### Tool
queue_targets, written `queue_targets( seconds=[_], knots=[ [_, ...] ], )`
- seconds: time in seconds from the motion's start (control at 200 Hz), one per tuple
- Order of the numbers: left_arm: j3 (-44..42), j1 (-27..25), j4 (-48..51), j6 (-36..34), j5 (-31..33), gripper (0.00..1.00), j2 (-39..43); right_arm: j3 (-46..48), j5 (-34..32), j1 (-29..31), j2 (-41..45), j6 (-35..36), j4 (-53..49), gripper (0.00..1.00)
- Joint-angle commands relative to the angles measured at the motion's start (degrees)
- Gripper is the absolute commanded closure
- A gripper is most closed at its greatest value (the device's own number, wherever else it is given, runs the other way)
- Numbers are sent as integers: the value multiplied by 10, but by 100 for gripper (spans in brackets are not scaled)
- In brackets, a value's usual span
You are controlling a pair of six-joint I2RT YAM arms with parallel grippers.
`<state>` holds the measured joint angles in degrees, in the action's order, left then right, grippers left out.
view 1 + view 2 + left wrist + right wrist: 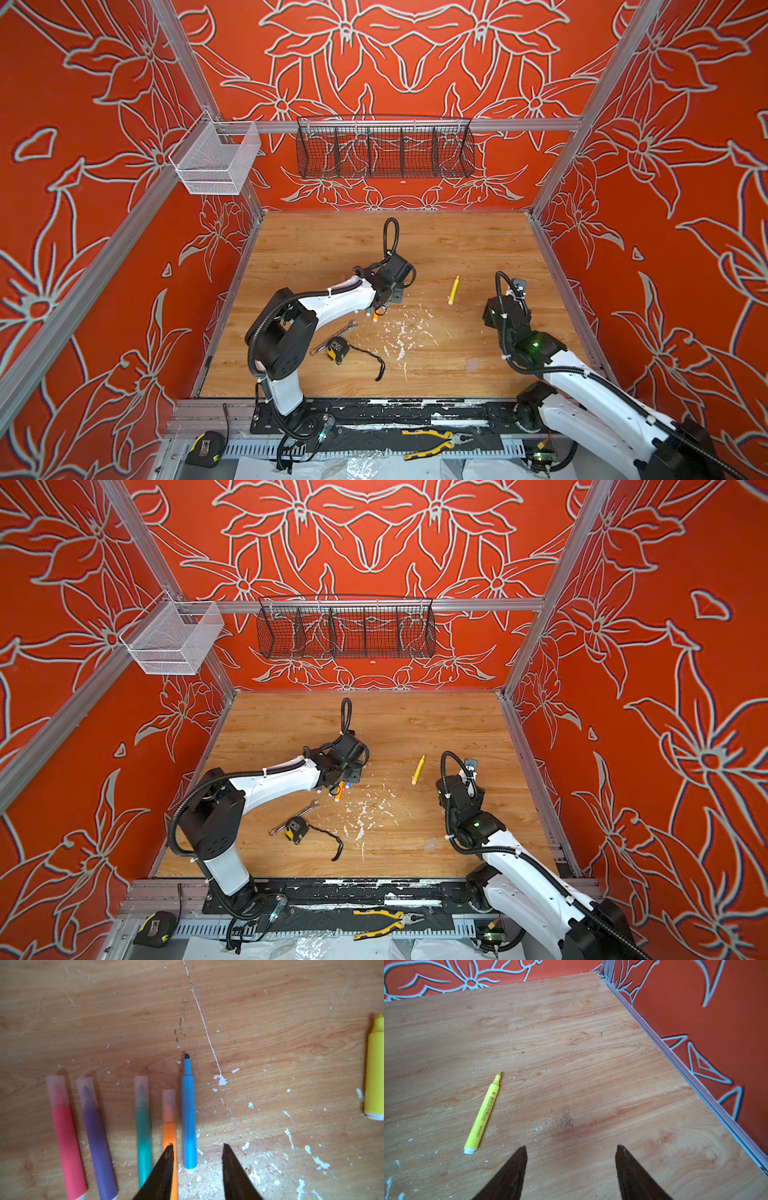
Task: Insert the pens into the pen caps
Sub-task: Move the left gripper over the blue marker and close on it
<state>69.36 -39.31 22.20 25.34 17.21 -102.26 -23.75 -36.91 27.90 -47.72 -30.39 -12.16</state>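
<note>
In the left wrist view five pens lie side by side on the wood. The pink pen, purple pen, teal pen and orange pen each wear a clear pen cap. The blue pen is bare, its dark tip showing. My left gripper hovers open over the blue pen's rear end, with one finger over the orange barrel. The yellow pen lies alone and uncapped. Beside it my right gripper is open over bare wood, holding nothing.
A silver wrench, a yellow tape measure and a black strap lie near the left arm. White paint flecks dot the middle of the table. Pliers rest on the front rail. Wire baskets hang on the back and left walls.
</note>
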Motion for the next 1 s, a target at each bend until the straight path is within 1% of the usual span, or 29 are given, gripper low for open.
queue_targets(
  seconds=[0.0, 0.26, 0.535, 0.806, 0.896, 0.996],
  knots=[
    [15, 4, 25, 2, -4, 64, -29, -13, 6, -3, 5, 4, 7, 31],
    [20, 3, 26, 5, 2, 64, -62, -18, 9, -3, -7, 5, 6, 31],
    [20, 4, 18, 7, -8, 65, -89, -20, 11, -3, -11, 6, 7, 31],
    [46, 10, 25, 7, -22, 71, -136, -21, 11, -3, -12, 4, 6, 31],
    [48, 12, 28, 9, -25, 76, -139, -22, 12, -3, -14, 6, 6, 31],
    [45, 13, 24, 12, -25, 78, -137, -24, 12, -2, -18, 6, 6, 31]
  ],
)
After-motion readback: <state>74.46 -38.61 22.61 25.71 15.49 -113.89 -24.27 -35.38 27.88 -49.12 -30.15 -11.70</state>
